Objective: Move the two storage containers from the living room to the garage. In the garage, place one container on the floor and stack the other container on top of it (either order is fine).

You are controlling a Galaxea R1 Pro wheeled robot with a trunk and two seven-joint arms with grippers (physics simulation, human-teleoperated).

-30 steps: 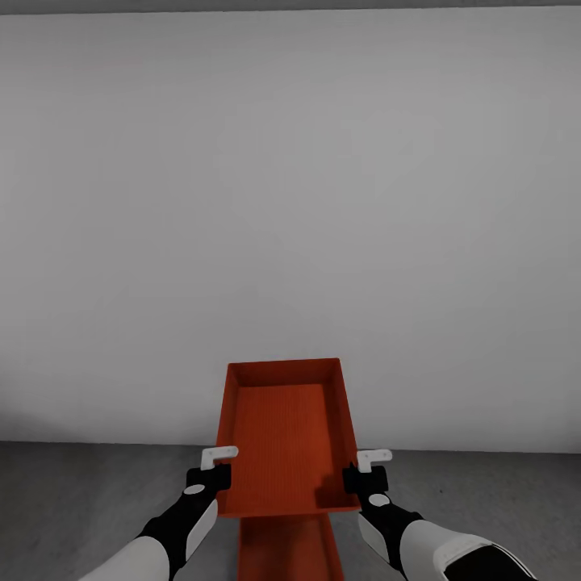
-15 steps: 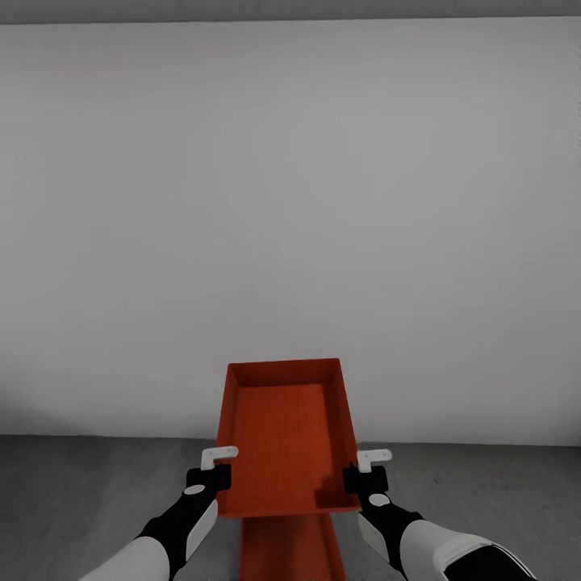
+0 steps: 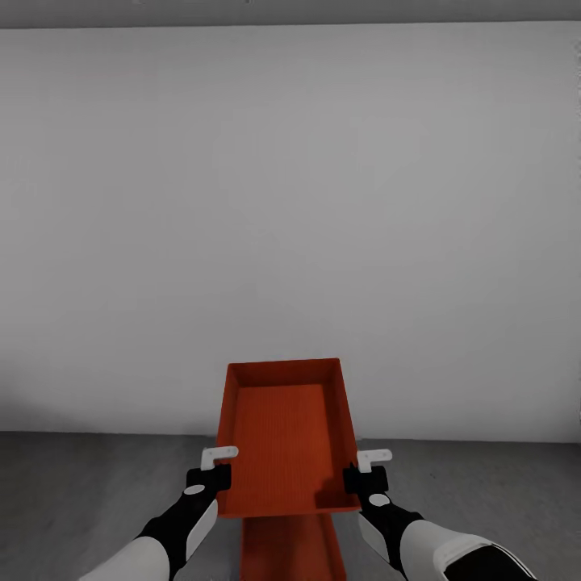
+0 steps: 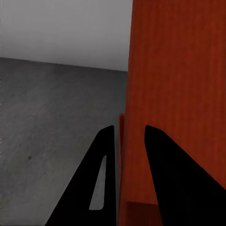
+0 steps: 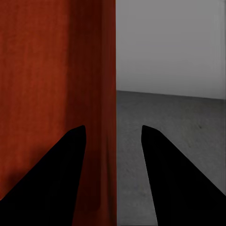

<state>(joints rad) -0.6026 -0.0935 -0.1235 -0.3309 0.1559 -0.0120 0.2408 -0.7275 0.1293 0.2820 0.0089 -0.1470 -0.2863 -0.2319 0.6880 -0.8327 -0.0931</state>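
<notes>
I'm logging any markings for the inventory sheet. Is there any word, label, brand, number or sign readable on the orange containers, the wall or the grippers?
None: no text can be read in any view.
The held storage container is plain orange-red.
The lower container is plain too.
The grey wall is bare.
The left gripper and right gripper carry no lettering.

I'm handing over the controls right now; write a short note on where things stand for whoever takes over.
Left tool: at the upper container's left wall, its fingers astride that wall in the left wrist view.
Right tool: at its right wall, gripping likewise.
Upper container is held tilted, its far end raised, in front of the robot; the second container shows directly beneath it, support not visible.
Setting: grey concrete floor, pale wall, so the garage is reached.
Left: lower both, leaving one on the floor with the other stacked on it, then release.
</notes>
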